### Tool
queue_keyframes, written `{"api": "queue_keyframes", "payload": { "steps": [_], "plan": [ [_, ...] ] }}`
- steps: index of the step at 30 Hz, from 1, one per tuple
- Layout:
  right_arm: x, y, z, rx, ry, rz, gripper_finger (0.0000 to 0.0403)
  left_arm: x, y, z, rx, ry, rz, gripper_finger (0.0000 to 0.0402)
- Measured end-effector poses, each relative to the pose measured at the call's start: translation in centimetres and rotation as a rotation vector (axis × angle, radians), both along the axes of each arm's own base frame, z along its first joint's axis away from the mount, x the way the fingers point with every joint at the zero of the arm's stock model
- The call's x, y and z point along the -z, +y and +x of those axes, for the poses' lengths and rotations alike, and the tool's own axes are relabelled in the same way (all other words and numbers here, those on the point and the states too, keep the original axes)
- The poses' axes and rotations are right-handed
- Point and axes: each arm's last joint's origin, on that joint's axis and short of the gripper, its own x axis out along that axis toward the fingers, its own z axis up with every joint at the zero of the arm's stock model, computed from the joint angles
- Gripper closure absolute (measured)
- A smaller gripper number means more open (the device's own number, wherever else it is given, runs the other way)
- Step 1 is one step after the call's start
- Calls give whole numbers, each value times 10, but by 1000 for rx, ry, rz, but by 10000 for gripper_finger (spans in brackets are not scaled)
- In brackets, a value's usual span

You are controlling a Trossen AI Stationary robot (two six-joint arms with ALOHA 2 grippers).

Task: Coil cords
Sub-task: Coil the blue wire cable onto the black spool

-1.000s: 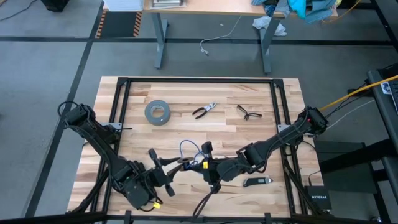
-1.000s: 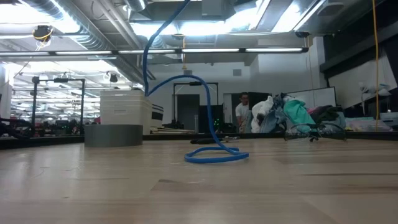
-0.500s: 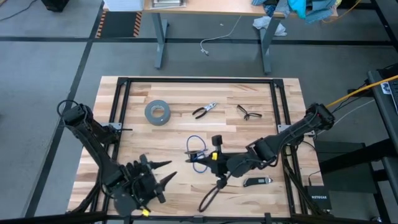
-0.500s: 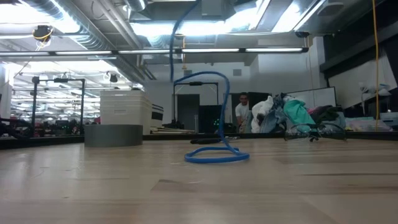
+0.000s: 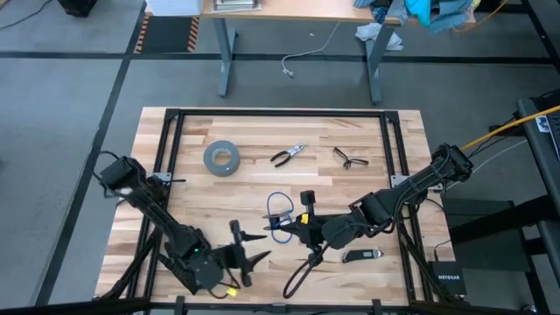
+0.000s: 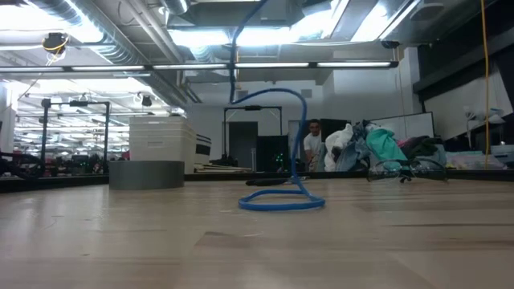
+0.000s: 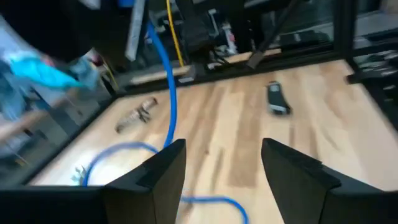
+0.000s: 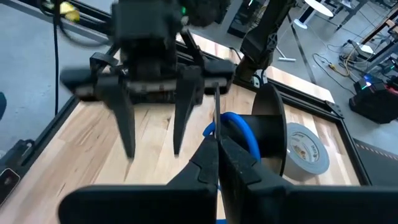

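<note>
Blue and black cords (image 5: 278,213), grey tape roll (image 5: 221,157), seemingly pale striped wooden table (image 5: 262,136)

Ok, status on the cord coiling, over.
Left gripper open, empty, off the cord. Right gripper shut on the cord, blue loop on table. Nothing in the way.

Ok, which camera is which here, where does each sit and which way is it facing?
High: overhead, looking straight down; both arms, left gripper open, right gripper shut on the cords.
Low: at tabletop level, facing the room; the cords' blue loop, no arm.
Left wrist: past its own open fingers toward the cords.
Right wrist: past its own shut fingers at the left gripper opposite.
Shared: grey tape roll in high, low and right wrist.
</note>
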Motion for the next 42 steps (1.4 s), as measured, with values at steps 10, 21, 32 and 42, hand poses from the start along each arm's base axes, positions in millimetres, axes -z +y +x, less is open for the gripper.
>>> {"api": "queue_keyframes", "payload": {
  "steps": [10,21,32,42],
  "plan": [
    [1,1,0,-23,11,9,403,37,7,25,-119,45,208,199],
    [4,0,-2,-22,48,-11,403,41,9,26,-191,50,254,199],
    [3,0,-2,-26,41,-3,403,41,24,36,-237,53,239,199],
    [3,0,-2,-37,45,3,403,44,43,48,-251,79,227,245]
  ]
}}
